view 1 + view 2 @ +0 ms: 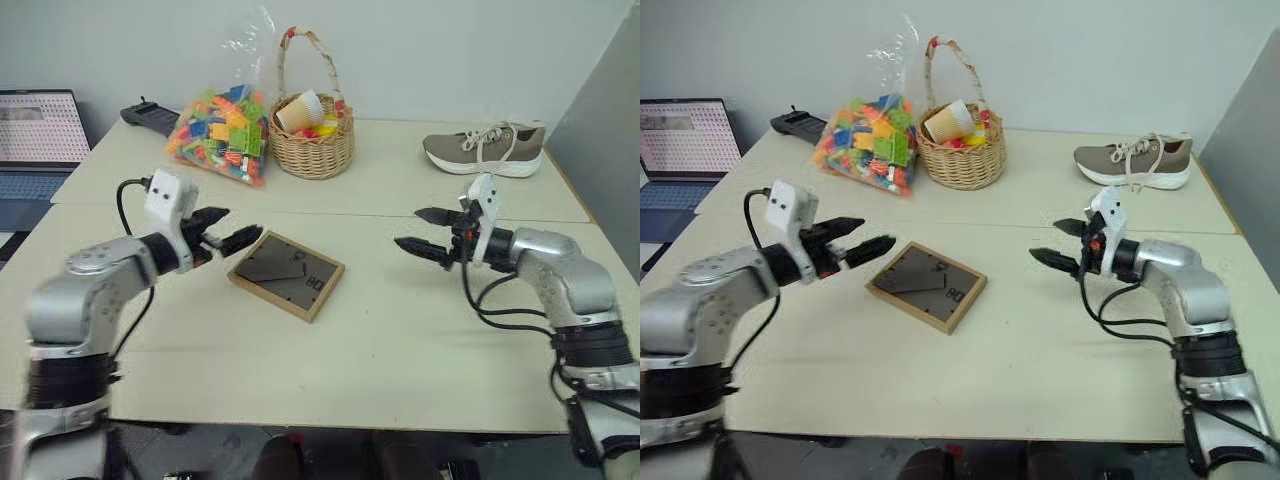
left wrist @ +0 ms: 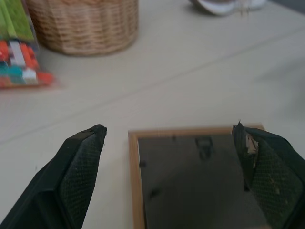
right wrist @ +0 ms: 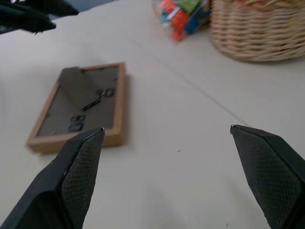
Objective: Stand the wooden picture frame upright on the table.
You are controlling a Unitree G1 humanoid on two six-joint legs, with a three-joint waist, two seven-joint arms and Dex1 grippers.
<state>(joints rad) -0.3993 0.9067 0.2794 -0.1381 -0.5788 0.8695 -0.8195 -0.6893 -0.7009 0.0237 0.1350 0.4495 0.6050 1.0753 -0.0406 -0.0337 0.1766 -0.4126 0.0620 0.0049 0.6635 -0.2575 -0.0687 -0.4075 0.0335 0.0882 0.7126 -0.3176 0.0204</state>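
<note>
**Op A:** Where's the wooden picture frame (image 1: 286, 274) from my side of the feed?

**Op B:** I see it lying flat, face down, near the middle of the worktop (image 1: 400, 330), turned at an angle to the front edge. Its dark brown back panel faces up, with the fold-out stand lying against it. There are small dark marks on the back that look a bit like "80", but I can't read them with any confidence.

**Op A:** And my left gripper (image 1: 228, 232)?

**Op B:** I have it hovering well above the frame's upper-left corner, jaws spread wide, holding nothing. In the left wrist view both fingers (image 2: 76, 176) straddle the frame's near end without touching it.

**Op A:** The right gripper (image 1: 425, 232)?

**Op B:** Well apart from the frame, off to its right over bare worktop, pointing toward it. Jaws wide too, and nothing in them.

**Op A:** What else do I have on the worktop?

**Op B:** At the back, a wicker basket (image 1: 313, 140) with a tall handle and a paper cup (image 1: 299, 111) among colourful bits inside. Just left of it is a clear bag of bright plastic blocks (image 1: 220, 125). Far right there's a grey-beige sneaker (image 1: 486, 150) with white laces; I can't make out a brand. A laptop (image 1: 38, 140) sits open at far left, its screen text too small to read.
</note>
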